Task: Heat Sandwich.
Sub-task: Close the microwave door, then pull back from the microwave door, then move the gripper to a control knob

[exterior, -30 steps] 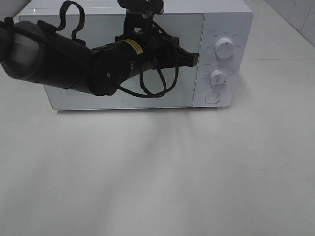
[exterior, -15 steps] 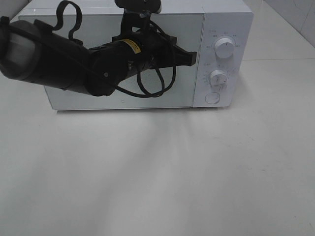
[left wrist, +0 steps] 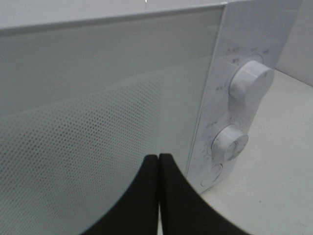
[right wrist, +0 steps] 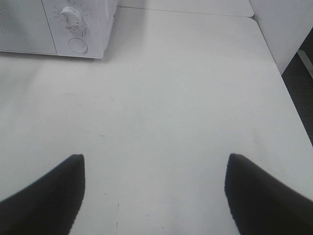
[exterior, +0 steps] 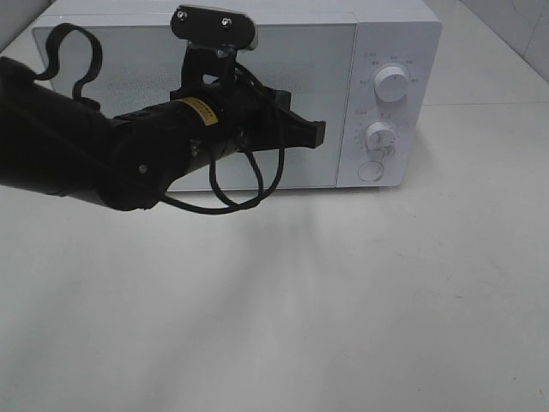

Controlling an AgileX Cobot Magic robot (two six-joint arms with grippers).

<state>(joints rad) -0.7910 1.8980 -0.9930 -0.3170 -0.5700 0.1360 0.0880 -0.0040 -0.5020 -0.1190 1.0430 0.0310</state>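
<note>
The white microwave (exterior: 390, 30) stands at the back of the table with its glass door (exterior: 322, 64) closed. No sandwich shows in any view. My left gripper (exterior: 320, 133) is shut with nothing in it, and its tips hang in front of the door's right part, just left of the control panel. In the left wrist view the pressed-together fingertips (left wrist: 159, 157) sit before the perforated door (left wrist: 98, 122), near the lower knob (left wrist: 230, 143). My right gripper (right wrist: 154, 166) is open over bare table, holding nothing.
The control panel carries an upper knob (exterior: 392, 84), a lower knob (exterior: 380, 136) and a round button (exterior: 370, 170). The white tabletop (exterior: 343, 300) spreads in front. In the right wrist view the microwave's corner (right wrist: 93, 29) lies far off, and the table's edge (right wrist: 283, 83) runs along one side.
My left arm has dropped lower and drawn back to the left, so its shut tips sit further down the door. The door stays closed and the right gripper's opening is unchanged.
</note>
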